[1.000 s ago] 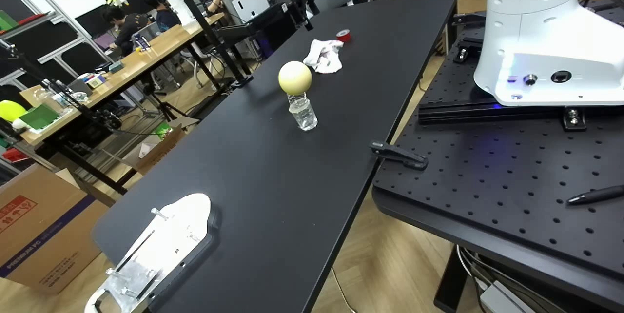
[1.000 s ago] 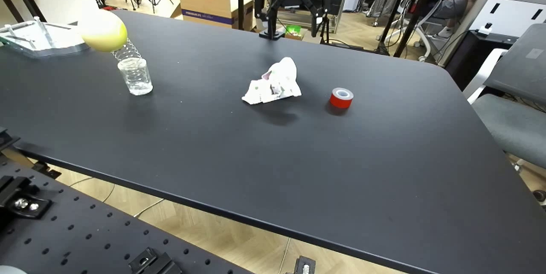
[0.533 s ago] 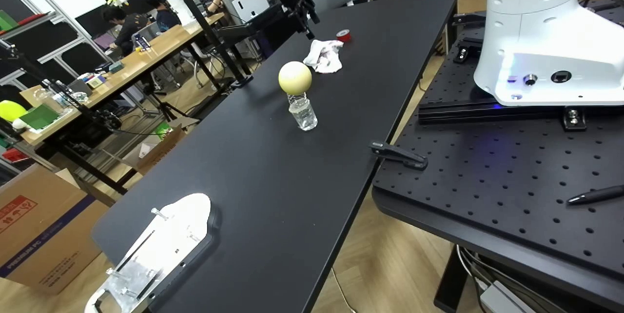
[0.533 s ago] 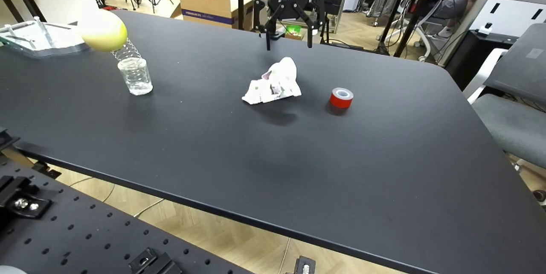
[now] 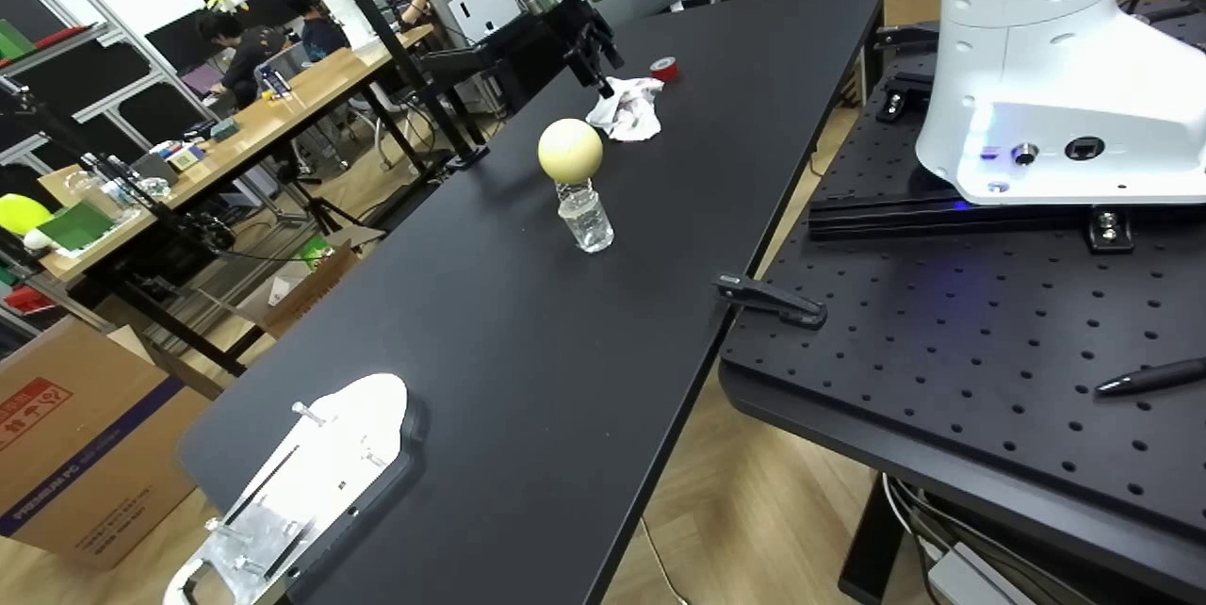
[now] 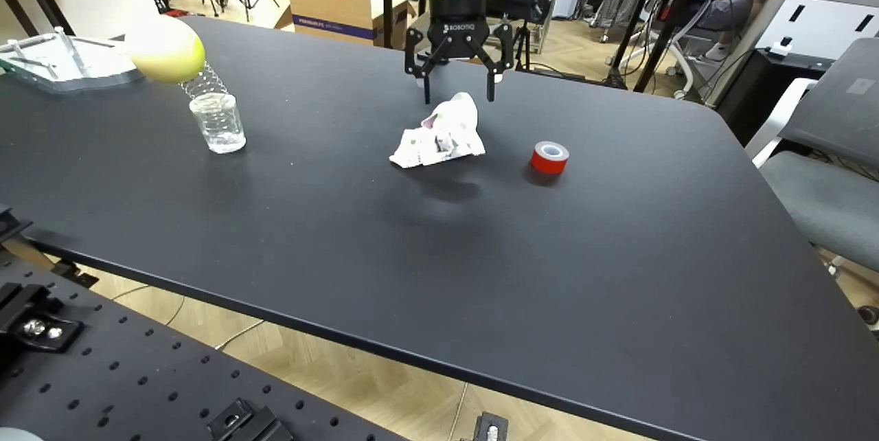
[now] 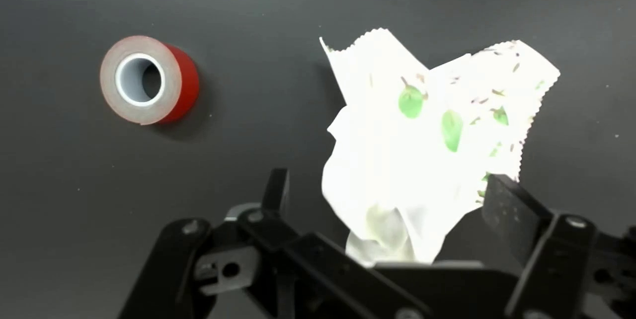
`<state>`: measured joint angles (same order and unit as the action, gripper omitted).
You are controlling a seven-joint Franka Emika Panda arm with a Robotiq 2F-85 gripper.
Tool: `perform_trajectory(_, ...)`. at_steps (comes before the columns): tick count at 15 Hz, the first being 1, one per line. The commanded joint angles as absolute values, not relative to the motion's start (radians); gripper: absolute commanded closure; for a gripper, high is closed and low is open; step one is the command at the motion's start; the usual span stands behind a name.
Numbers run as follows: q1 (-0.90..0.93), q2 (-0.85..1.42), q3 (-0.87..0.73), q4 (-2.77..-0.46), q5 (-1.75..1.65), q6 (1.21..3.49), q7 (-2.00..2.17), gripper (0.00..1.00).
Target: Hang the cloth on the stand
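Lower than a second ago, the fingers (image 7: 514, 217) hang wide apart, gripping nothing. In an exterior view they're at twelve o'clock of the crumpled cloth (image 6: 446, 130) on the tabletop (image 6: 549, 276), tape (image 6: 549, 163) near its three o'clock side.

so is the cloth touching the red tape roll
Apart: the wrist view shows a strip of dark tabletop between the cloth and the red tape roll.

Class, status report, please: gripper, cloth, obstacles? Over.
Gripper open, empty. Cloth below, crumpled on black table, unhung. Red tape roll to one side, likely not in the way.
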<state>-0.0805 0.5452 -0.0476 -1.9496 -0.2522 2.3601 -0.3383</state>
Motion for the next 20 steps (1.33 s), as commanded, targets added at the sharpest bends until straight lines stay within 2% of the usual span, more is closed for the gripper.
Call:
perform_trajectory(1,-0.094,0.586,-0.035,-1.904,-0.245,2.335,-0.36,0.0)
perform_trajectory(2,-0.096,0.595,-0.033,-1.893,-0.241,2.33,-0.362,0.09)
perform_trajectory(3,-0.097,0.6,-0.033,-1.893,-0.242,2.332,-0.365,0.25)
perform_trajectory(13,-0.098,0.549,-0.013,-1.91,-0.232,2.293,-0.397,0.95)
perform_trajectory(14,-0.097,0.534,-0.01,-1.913,-0.228,2.286,-0.395,1.0)
perform_trajectory(20,-0.067,0.384,-0.006,-1.909,-0.215,2.126,-0.359,0.98)
